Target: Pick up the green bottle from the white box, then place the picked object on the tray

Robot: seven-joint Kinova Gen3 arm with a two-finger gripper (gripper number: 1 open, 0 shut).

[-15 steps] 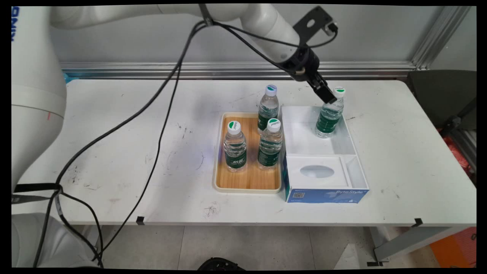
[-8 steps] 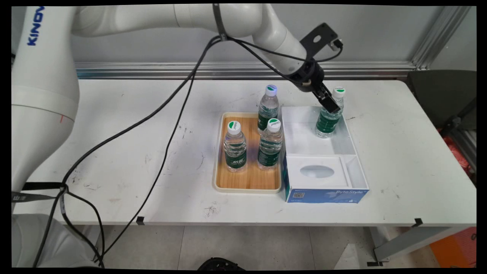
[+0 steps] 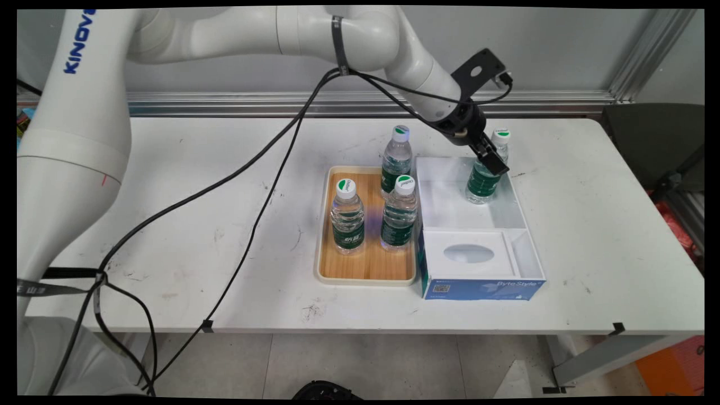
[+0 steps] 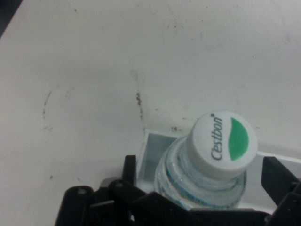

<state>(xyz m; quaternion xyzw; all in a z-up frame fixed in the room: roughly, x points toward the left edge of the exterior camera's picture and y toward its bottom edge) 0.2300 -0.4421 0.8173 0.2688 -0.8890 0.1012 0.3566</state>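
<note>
A clear water bottle (image 3: 482, 185) with a green label and a white and green cap stands upright in the far right corner of an open white box (image 3: 450, 202). My gripper (image 3: 495, 163) reaches down at a slant from the upper left, with its black fingers level with the bottle's shoulder. In the hand view the bottle (image 4: 225, 141) rises between the two fingers. The left finger (image 4: 130, 165) and the right finger (image 4: 277, 176) stand apart from its sides, so the gripper (image 4: 203, 168) is open around it.
A wooden tray (image 3: 368, 264) left of the box holds three more upright bottles (image 3: 347, 216), (image 3: 399, 214), (image 3: 397, 154). A blue and white tissue box (image 3: 478, 287) fills the white box's near end. Black cables (image 3: 253, 169) hang across the table's left half.
My gripper has come down and slightly right along the bottle, from near the cap to its shoulder. The bottle has stayed in place.
</note>
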